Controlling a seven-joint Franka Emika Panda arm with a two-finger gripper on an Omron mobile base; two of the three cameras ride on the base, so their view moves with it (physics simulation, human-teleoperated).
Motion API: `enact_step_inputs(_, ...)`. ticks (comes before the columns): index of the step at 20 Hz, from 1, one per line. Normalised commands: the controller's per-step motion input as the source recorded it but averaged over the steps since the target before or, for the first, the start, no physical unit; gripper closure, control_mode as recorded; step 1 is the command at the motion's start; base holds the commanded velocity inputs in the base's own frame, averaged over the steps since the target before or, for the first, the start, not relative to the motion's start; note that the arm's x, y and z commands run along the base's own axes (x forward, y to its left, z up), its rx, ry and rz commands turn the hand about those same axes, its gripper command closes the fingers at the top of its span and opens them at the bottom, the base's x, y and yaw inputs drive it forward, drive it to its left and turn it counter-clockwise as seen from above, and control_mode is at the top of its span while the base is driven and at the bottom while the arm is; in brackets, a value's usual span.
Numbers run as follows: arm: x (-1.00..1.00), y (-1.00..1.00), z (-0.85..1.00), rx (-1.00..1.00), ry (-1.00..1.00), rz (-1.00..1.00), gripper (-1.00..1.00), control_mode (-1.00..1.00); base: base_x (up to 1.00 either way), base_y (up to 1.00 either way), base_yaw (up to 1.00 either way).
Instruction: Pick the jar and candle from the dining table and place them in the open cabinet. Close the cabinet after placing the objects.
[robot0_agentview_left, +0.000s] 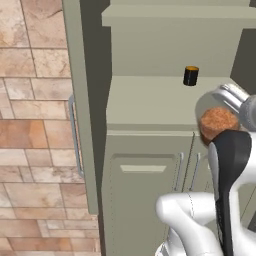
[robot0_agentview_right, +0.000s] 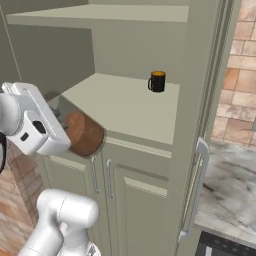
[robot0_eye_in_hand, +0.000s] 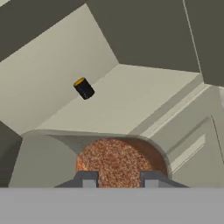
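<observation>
Right now the gripper (robot0_eye_in_hand: 117, 179) is closed on the jar (robot0_eye_in_hand: 118, 159), jaws narrowed around it w/ a fingertip (robot0_eye_in_hand: 87, 178) either side in the hand view. Jar is tipped well off upright: the brown powder faces the hand cam like a disc, and in the right base view its brown end (robot0_agentview_right: 84, 133) pokes out from the hand toward the cabinet (robot0_agentview_right: 125, 165). It hangs in the air just off the front edge of the inner shelf (robot0_agentview_left: 150, 102), toward that edge's right end in the left base view; not touching it as far as I can tell.

Cabinet is open; one door (robot0_agentview_left: 82, 115) stands edge-on at the left of the left base view, w/ silver bar handle. A short black cylinder w/ orange top (robot0_agentview_left: 190, 75) sits near the shelf's back edge, well apart from the jar.

Step, by my read: carrying the jar in, first of the two items. Next move needs the jar brought over the bare front-middle of the shelf, righted so it lands on its base, lowered till it touches, then let go. Keep clear of the black cylinder. Candle and door closing remain after that.
</observation>
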Motion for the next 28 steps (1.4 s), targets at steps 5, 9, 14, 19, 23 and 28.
enact_step_inputs(5, -0.17, -0.13, 0.31, 0.2, -0.08, -0.08, 1.0, -1.0, 0.0, 0.0, 0.0)
enact_step_inputs(9, 0.04, -0.05, 0.22, 0.19, 0.0, -0.1, 1.0, -1.0, 0.0, 0.0, 0.0)
enact_step_inputs(14, 0.19, 0.0, 0.1, 0.17, 0.0, -0.08, 1.0, -1.0, 0.0, 0.0, 0.0)
enact_step_inputs(19, 0.14, 0.0, 0.0, 0.14, -0.1, -0.02, 1.0, -1.0, 0.0, 0.0, 0.0)
enact_step_inputs(23, 0.13, 0.0, 0.0, 0.14, -0.21, 0.0, 1.0, -1.0, 0.0, 0.0, 0.0)
enact_step_inputs(28, 0.28, 0.0, 0.0, 0.1, -0.17, 0.0, 1.0, -1.0, 0.0, 0.0, 0.0)
